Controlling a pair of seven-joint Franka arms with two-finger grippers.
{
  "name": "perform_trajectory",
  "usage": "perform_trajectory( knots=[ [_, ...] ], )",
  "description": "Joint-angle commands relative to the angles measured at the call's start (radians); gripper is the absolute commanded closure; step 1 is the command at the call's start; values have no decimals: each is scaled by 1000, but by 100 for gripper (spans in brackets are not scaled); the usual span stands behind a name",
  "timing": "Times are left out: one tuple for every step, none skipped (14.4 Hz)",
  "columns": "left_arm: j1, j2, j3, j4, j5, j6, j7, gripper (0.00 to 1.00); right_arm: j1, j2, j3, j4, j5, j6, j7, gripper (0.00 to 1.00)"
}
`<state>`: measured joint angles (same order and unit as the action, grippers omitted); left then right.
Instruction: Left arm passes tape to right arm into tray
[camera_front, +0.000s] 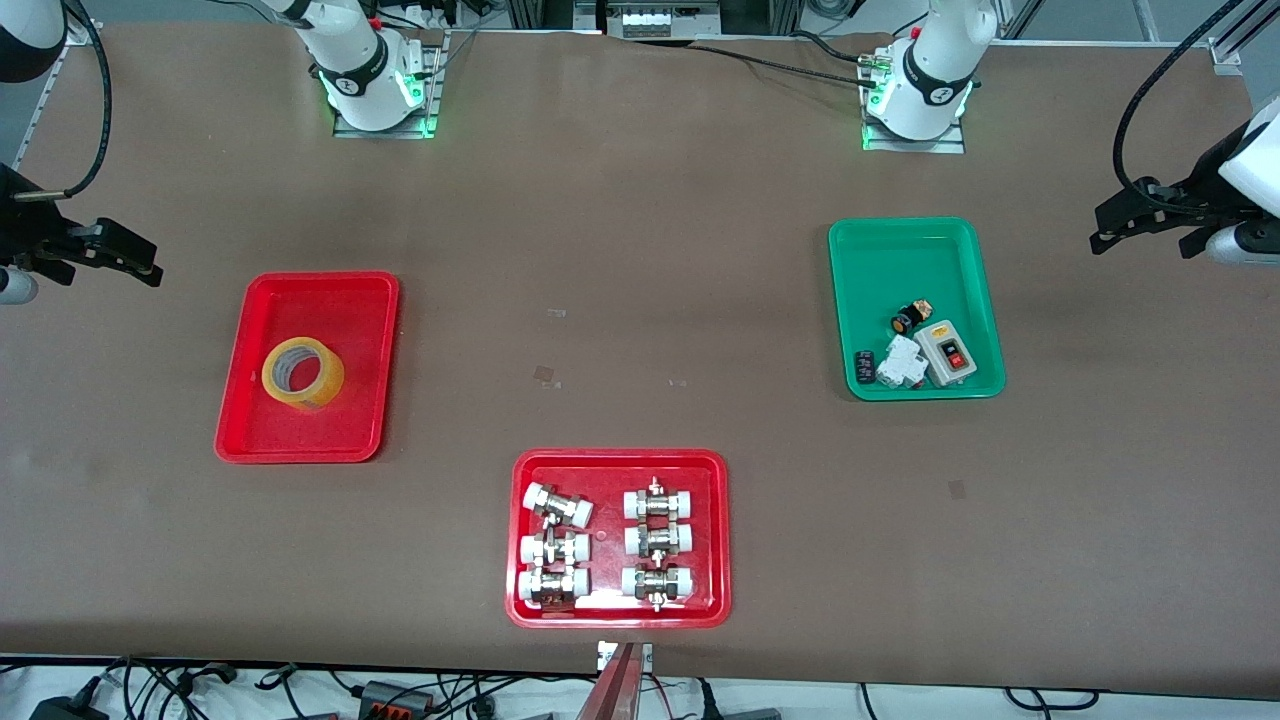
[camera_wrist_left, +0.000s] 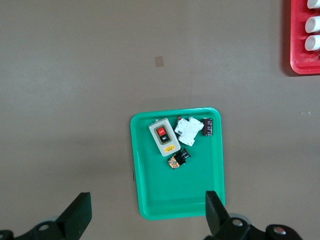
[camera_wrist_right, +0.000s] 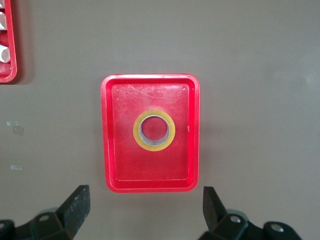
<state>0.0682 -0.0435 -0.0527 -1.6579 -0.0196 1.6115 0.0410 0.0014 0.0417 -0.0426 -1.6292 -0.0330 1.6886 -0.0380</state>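
Red trays: two, one plain (camera_front: 306, 290), one of fittings (camera_front: 620, 462)
Green tray (camera_front: 905, 235): one
Tape roll (camera_front: 302, 372): one
Fittings (camera_front: 557, 505): six
Electrical parts (camera_front: 945, 352): four
Arms: two

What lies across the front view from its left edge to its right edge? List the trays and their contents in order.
Plain glossy red plastic tray holding the yellowish translucent tape roll → red tray of white-capped metal fittings → green tray holding small electrical parts.
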Motion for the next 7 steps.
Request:
perform_trajectory(
  knots=[
    [-1,16,-3,32,9,-18,-9,0,9,-29,-5,-31,-1,-3,23,0],
    [-1,16,-3,32,9,-18,-9,0,9,-29,-5,-31,-1,-12,18,0],
    [-1,16,-3,32,9,-18,-9,0,8,-29,-5,-31,-1,-18,9,0],
    [1,16,-3,32,9,-18,-9,0,9,-29,-5,-31,-1,-20,9,0],
    [1,16,-3,32,9,-18,-9,0,9,-29,-5,-31,-1,-20,9,0],
    [1,16,-3,32,9,-18,-9,0,9,-31,-5,-31,-1,-18,9,0],
    [1,16,-3,32,9,-18,-9,0,9,-31,-5,-31,-1,-17,9,0]
  ],
)
